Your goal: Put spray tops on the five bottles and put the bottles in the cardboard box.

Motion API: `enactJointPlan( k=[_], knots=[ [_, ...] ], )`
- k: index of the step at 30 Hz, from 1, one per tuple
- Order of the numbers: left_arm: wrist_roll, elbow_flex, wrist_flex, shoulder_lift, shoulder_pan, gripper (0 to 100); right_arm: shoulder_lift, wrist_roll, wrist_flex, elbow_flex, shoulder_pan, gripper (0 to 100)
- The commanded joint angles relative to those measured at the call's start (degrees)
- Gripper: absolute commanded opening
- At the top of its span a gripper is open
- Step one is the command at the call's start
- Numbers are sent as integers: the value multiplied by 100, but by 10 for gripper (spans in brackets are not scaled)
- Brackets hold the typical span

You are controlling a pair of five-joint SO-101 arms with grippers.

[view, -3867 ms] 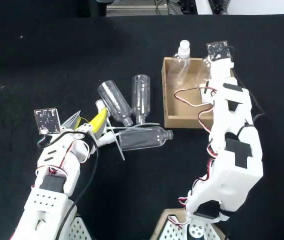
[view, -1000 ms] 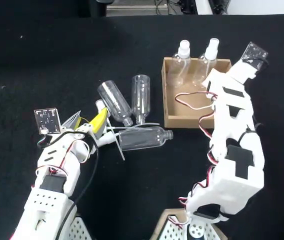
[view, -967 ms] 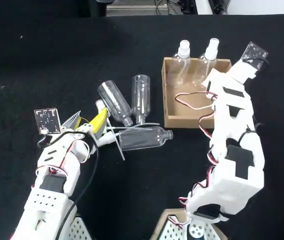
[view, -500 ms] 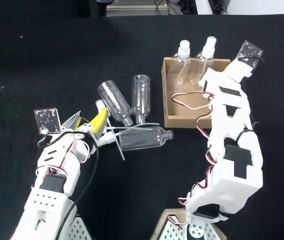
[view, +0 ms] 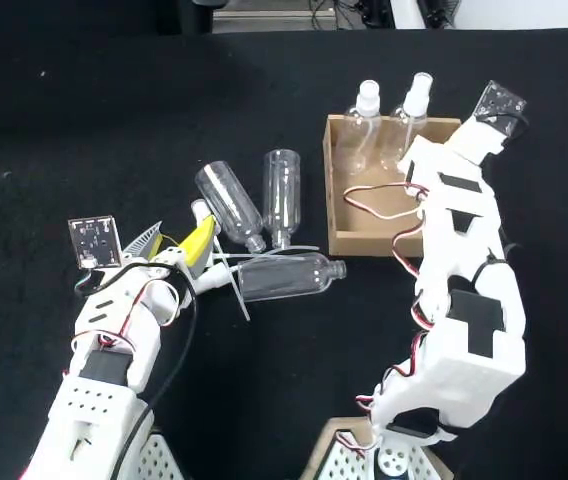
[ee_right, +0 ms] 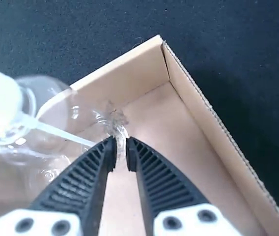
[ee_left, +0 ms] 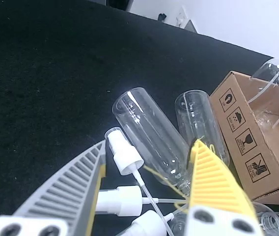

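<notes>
**Two bottles boxed, three out on the desk**

The right tool (ee_right: pixel 121 145) hangs inside the cardboard box (view: pixel 330 190), fingers pinched together with nothing between them, just beside a capped bottle (view: pixel 411 115). A second capped bottle (view: pixel 365 125) stands next to it along the box's far wall. The left tool (ee_left: pixel 149 145) is spread wide and empty, low over loose spray tops (ee_left: pixel 122 157) on the black desk (view: pixel 114 120). Three uncapped bottles (view: pixel 282 195) lie there, outside the box.

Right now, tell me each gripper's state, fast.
Left gripper: open, holding nothing, above loose spray tops.
Right gripper: shut, empty, over the cardboard box.
</notes>
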Motion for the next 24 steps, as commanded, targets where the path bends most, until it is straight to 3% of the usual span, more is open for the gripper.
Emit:
enactJointPlan(
  k=[1,17,24],
  knots=[
    [-70,-233,-132,-97,57,266,-101,62,-141,-40,-185,11],
    [-70,-233,-132,-97,57,266,-207,18,-132,84,18,11],
    [-70,-233,-132,-97,57,266,-1270,26,-176,910,123,11]
  ],
)
